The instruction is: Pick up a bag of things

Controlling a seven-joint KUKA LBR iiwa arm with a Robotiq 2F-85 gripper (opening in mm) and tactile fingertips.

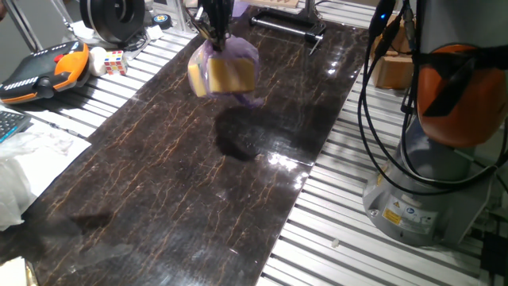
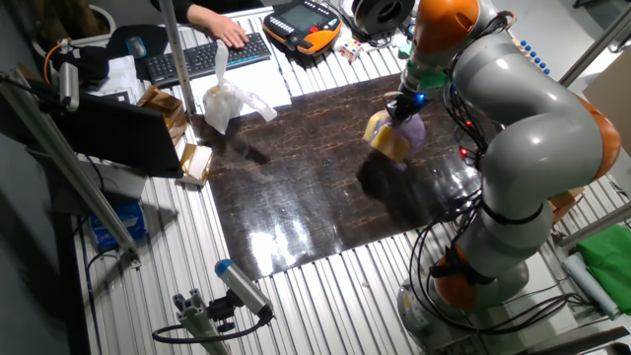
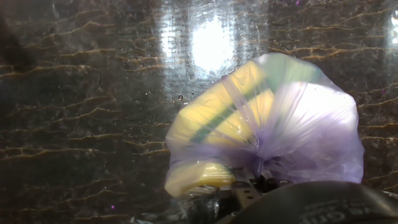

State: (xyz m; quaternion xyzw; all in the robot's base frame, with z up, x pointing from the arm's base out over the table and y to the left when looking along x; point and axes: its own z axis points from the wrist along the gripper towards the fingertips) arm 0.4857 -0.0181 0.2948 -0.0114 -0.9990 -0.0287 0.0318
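Jaws of the gripper (image 1: 214, 36) pinch the gathered top of the bag of things (image 1: 225, 71), which hangs clear above the dark marble-patterned table (image 1: 175, 183). Its shadow falls toward six o'clock below it; a white plastic bag (image 2: 229, 101) lies well apart at ten o'clock in the other fixed view.

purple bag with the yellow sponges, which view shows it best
The hand view: the translucent purple plastic bag sits at the lower right of the frame, yellow and green sponges showing through. One fixed view shows it hanging above the dark table, blurred; the other fixed view shows it small beside the arm.
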